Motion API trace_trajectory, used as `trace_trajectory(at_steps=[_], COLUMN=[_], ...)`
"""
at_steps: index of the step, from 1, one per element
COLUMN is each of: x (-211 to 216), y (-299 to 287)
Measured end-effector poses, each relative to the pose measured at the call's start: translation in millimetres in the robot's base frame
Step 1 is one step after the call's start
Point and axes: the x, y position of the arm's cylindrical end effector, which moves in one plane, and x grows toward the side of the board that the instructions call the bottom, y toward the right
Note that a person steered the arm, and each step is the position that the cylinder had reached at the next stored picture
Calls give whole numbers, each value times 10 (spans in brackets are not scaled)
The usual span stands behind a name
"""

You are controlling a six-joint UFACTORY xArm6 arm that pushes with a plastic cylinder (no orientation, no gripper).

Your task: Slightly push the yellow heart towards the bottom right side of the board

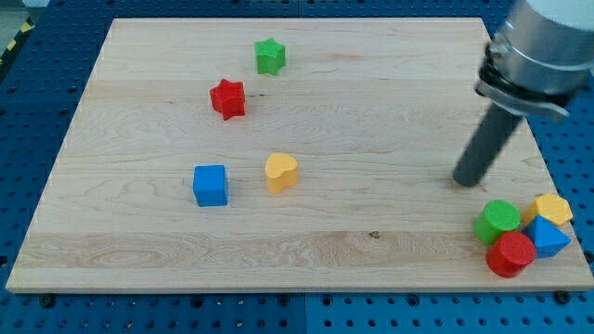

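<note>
The yellow heart [280, 172] lies a little left of the board's middle, just right of the blue cube [211, 185]. My tip [464, 181] rests on the board far to the view's right of the heart, about a third of the board's width away. The rod rises from it up and to the right. My tip touches no block.
A red star [227, 98] and a green star [270, 57] lie above the heart. A cluster sits at the bottom right corner: green cylinder [497, 221], red cylinder [510, 253], blue triangle [548, 237], yellow block [554, 209]. The wooden board [371, 250] lies on a blue pegboard.
</note>
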Motion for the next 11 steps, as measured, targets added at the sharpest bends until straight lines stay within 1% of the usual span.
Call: trace_trajectory(at_steps=[1, 2, 3, 4, 6, 8, 9, 10, 11], x=[-396, -522, -478, -392, -181, 68, 164, 164, 215], y=[-557, -1289, -1805, -2075, -2262, -2275, -2013, -1986, -1810])
